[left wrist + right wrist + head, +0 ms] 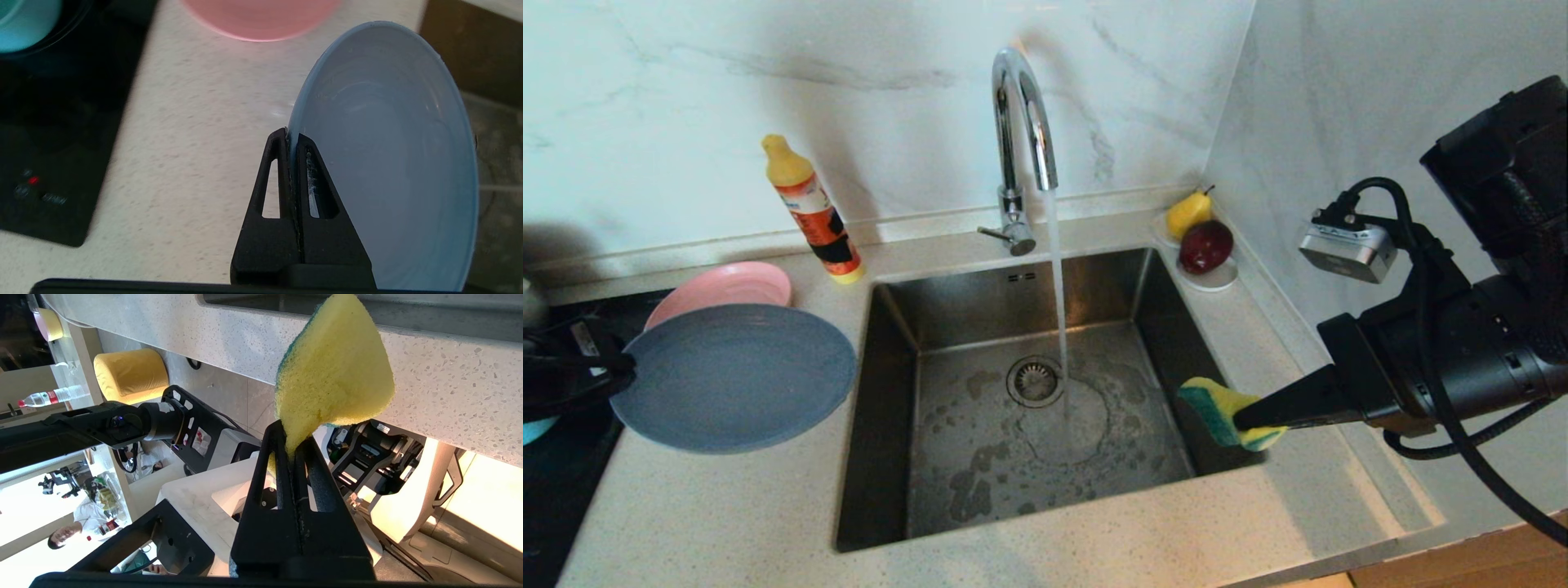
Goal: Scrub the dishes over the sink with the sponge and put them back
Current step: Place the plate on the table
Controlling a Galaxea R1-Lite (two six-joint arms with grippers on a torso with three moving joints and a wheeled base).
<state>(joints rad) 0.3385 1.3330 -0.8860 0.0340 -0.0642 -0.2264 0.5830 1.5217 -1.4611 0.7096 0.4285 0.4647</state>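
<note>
Two grippers at work, each clamped on its own item. At far left, left gripper (619, 371) pinched tight on rim of pale-blue plate (737, 377), jaws closed on either side of the edge. Plate stretching away from those fingertips toward the sink (882, 408), lifted clear of the speckled countertop (727, 506), face tilted, far rim just short of the basin's near wall. Beyond the gripped plate, farther from the left gripper, pink plate (727, 286) lying flat on the counter, partly covered. Below and behind the left gripper, a sliver of teal-blue bowl (535, 429) on the black cooktop (560, 482). Further back, past the pink plate, a yellow-capped detergent bottle (814, 211) standing near the marble wall. Between the two grippers, chrome arched tap (1023, 122) running, stream falling beside the round drain strainer (1035, 380). Back right corner, pear (1188, 212) and dark red apple (1206, 246) on a small white saucer (1217, 279). At right, right gripper (1241, 422) squeezed shut on the sponge (1218, 408), holding it by one end over the sink's right edge. Sponge's long axis running out from the fingertips toward the basin, free end toward the stream, green scouring face along one side, yellow foam bulging beyond the pinch.
</note>
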